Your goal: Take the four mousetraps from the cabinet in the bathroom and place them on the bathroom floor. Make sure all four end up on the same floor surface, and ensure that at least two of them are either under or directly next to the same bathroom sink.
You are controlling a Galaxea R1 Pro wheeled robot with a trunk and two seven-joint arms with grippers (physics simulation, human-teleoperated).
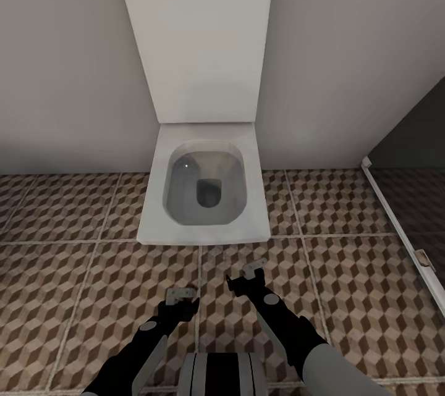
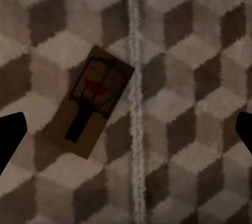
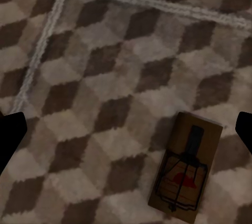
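Hovering both arms over traps on the floor point(image 1: 346, 322) by the toilet point(image 1: 204, 198).
Your left gripper point(image 2: 126, 129) and right gripper point(image 3: 126, 129) both have fingers apart, empty. One trap point(image 2: 94, 100) lies below the left, another trap point(image 3: 184, 169) below the right; you'll likely need two beside a sink, so centre before closing.

White rectangular ceramic toilet point(image 1: 204, 192) dead centre, lid point(image 1: 199, 31) up and leaning back toward twelve o'clock against a plain pale grey wall point(image 1: 68, 56). Grey water pooled in the bowl, dark drain opening point(image 1: 209, 192) in its middle. Over at three o'clock, a dark glass panel point(image 1: 414, 155) with a slim white frame point(image 1: 395, 223) running down to four o'clock.
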